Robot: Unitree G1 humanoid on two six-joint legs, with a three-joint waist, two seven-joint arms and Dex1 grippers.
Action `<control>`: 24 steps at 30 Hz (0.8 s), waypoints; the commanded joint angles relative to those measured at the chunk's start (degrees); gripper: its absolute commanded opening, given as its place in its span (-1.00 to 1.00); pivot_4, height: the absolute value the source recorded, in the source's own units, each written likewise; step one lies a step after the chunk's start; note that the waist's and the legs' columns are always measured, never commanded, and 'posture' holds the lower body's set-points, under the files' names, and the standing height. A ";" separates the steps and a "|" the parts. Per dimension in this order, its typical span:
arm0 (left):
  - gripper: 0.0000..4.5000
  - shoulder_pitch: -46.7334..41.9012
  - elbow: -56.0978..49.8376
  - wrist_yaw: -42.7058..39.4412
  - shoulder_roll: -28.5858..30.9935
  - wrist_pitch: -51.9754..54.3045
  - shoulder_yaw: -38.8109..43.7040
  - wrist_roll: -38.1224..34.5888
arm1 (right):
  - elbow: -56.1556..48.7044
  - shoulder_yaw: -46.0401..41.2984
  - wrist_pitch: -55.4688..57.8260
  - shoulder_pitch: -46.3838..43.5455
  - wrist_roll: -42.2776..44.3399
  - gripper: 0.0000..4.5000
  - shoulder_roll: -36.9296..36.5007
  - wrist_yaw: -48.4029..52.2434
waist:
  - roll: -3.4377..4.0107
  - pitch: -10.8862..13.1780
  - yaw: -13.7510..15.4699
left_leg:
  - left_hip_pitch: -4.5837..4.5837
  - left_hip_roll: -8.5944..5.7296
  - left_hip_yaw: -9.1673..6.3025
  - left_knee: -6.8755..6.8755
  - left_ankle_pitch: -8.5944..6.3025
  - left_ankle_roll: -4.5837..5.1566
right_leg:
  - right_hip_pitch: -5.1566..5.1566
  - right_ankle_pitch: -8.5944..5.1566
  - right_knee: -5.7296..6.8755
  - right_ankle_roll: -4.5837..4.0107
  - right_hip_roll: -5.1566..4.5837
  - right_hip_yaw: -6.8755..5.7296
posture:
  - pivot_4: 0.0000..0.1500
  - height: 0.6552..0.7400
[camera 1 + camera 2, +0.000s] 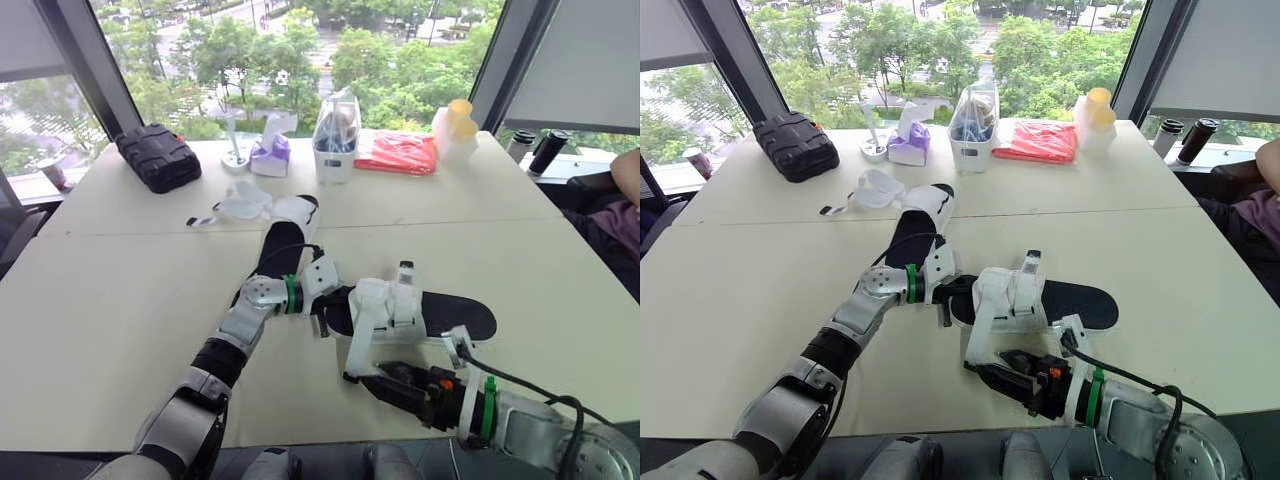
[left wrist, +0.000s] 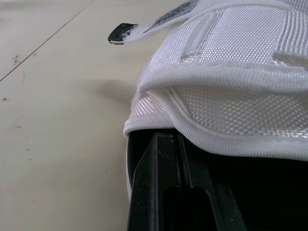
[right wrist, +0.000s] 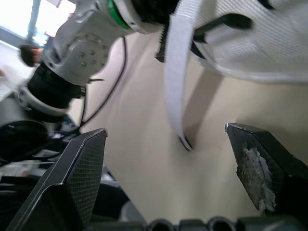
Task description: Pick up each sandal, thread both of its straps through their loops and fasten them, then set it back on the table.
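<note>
Two sandals lie on the table. One sits toward the upper middle of the head view, partly under the left arm, with its strap ends spread loose beside it. The other sandal is the one in hand. It rests just below the frame's centre, its black sole running left to right and its white upper bunched at the left end.

The left gripper presses against that left end. Its wrist view has white webbing draped close over it, but whether it is clamped on the sandal cannot be told.

The right gripper comes in from the lower right of the head view, low over the table and pointing left along the sandal's near side. Its fingers are spread wide and hold nothing.

A loose strap hangs from the upper down toward the table, directly ahead of the right gripper and roughly centred in the gap between its fingers. Its tip is at or close to the tabletop.

The right arm is the nearer one to this strap. Judging from that, the coming move is a short advance and a pinch near the strap's free end. Because the strap hangs across the sandal's long axis, it would then have to be lifted up and over toward its loop. Neither sandal looks fastened yet.
</note>
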 commanded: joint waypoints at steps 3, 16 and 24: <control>-1.00 0.48 -0.47 0.53 -0.68 0.00 -0.71 0.93 | 3.17 2.89 1.19 -5.19 0.64 0.89 2.80 -0.31 | 0.00 0.00 0.04 | 0.00 -0.01 0.00 0.00 0.00 0.00 | 0.00 0.00 0.00 0.00 0.00 0.00 | 1.00 1.00; -1.00 1.64 -1.43 1.28 -0.78 0.21 -0.73 1.31 | 6.86 5.24 2.19 -11.65 -2.55 -0.97 7.09 -2.03 | 0.02 -0.02 -0.05 | 0.00 -0.03 -0.02 0.01 0.00 0.00 | -0.01 0.01 0.04 0.00 0.00 0.00 | 1.00 1.00; -1.00 1.57 -1.07 1.71 -0.99 0.02 -0.70 1.26 | 0.75 8.50 5.47 -15.55 -4.91 -0.97 -5.64 10.25 | 0.03 -0.02 -0.06 | 0.00 -0.03 0.02 0.01 0.00 0.00 | -0.02 0.00 0.04 0.00 0.00 0.00 | 1.00 1.00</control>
